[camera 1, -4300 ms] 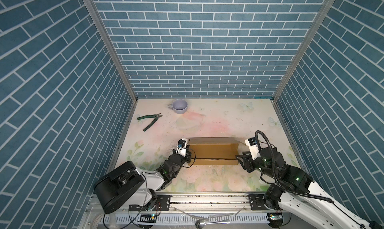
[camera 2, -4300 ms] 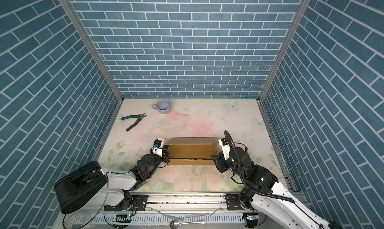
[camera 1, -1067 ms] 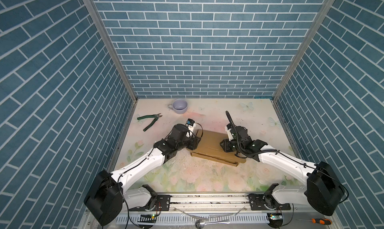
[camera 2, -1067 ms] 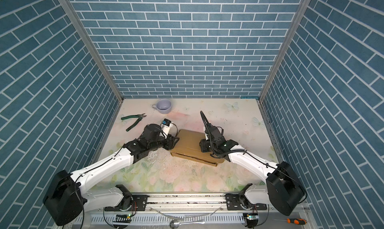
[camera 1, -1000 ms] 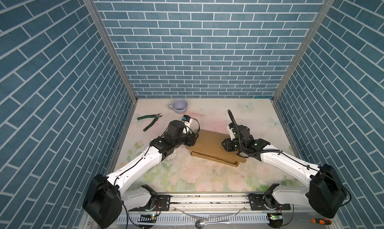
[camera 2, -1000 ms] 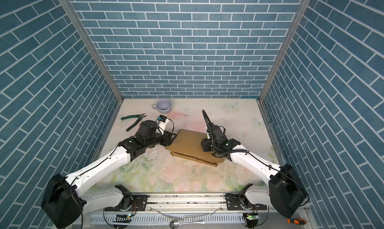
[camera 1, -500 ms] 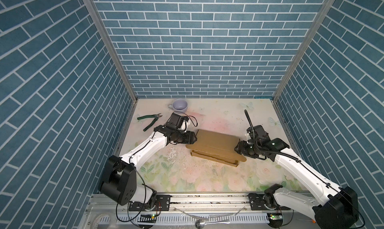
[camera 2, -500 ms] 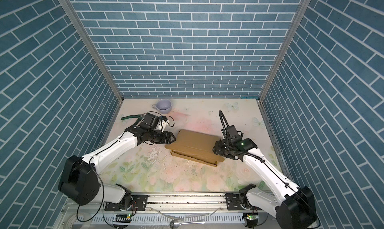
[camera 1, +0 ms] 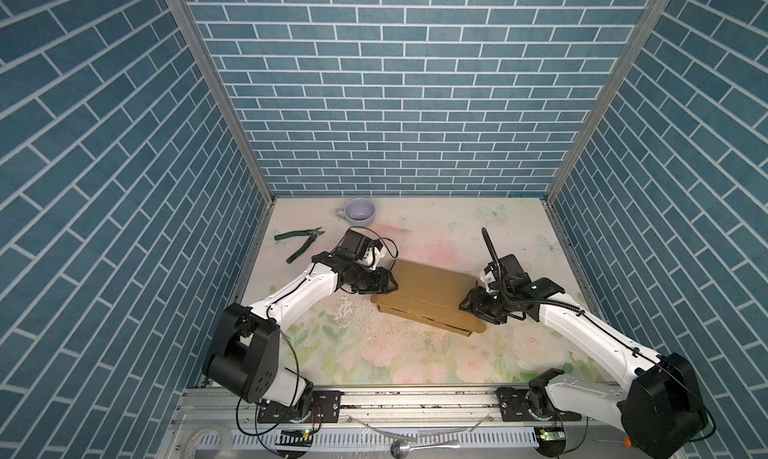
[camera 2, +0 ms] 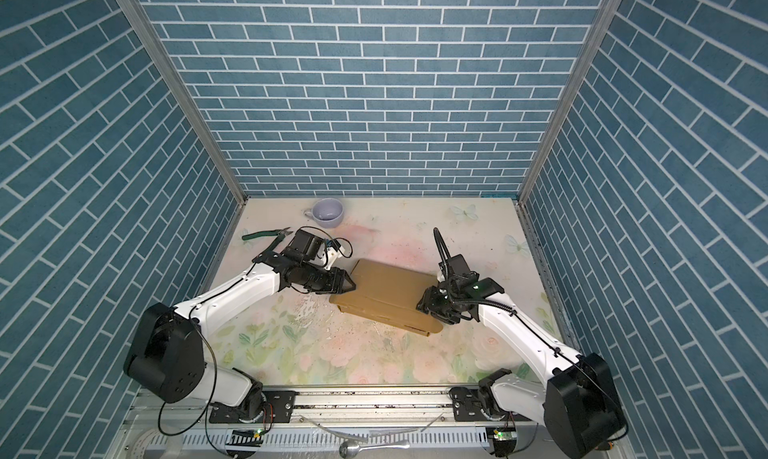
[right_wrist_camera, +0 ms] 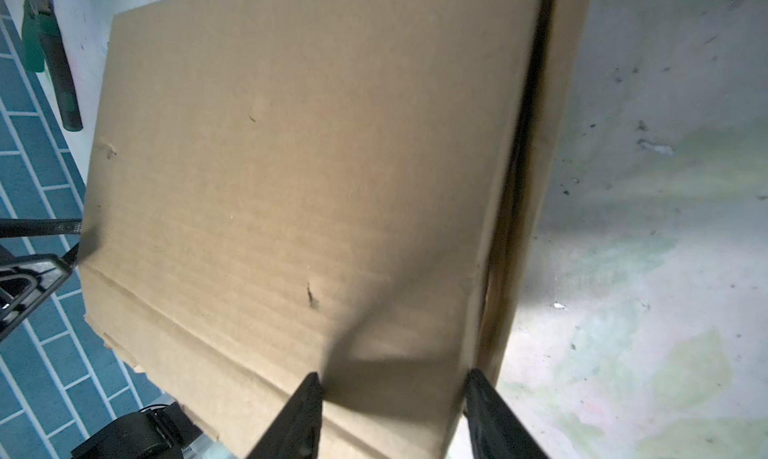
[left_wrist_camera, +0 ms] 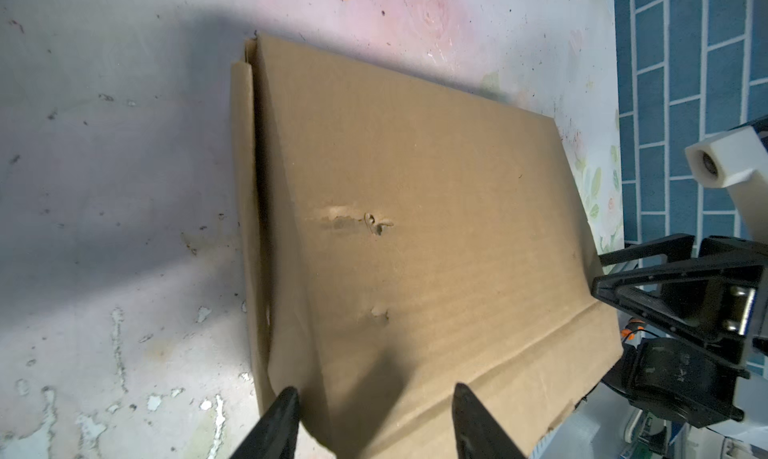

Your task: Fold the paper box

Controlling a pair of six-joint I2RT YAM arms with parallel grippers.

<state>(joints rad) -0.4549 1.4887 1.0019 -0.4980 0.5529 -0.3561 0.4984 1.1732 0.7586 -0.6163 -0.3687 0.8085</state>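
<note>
The paper box [camera 1: 428, 292] [camera 2: 386, 292] is a flat brown cardboard mailer lying skewed in the middle of the table, its lid down. A rounded flap sticks out along its near edge. My left gripper [camera 1: 392, 285] [camera 2: 351, 288] sits at the box's left end, open. In the left wrist view the left gripper [left_wrist_camera: 376, 390] hovers over the box [left_wrist_camera: 415, 228] with the box's edge and bare table behind its left finger. My right gripper [camera 1: 464, 305] [camera 2: 419, 305] is at the right end. In the right wrist view the right gripper [right_wrist_camera: 394, 376] is open over the box [right_wrist_camera: 291, 166] near its corner.
A lilac cup [camera 1: 360, 211] stands at the back left. Green-handled pliers [camera 1: 299, 245] [right_wrist_camera: 50, 62] lie by the left wall. Blue brick walls close three sides. A spoon [camera 1: 409, 448] and tape roll lie on the front rail.
Both grippers are still at the box's two ends, the right one now lower. The box has turned a little and lies flatter.
</note>
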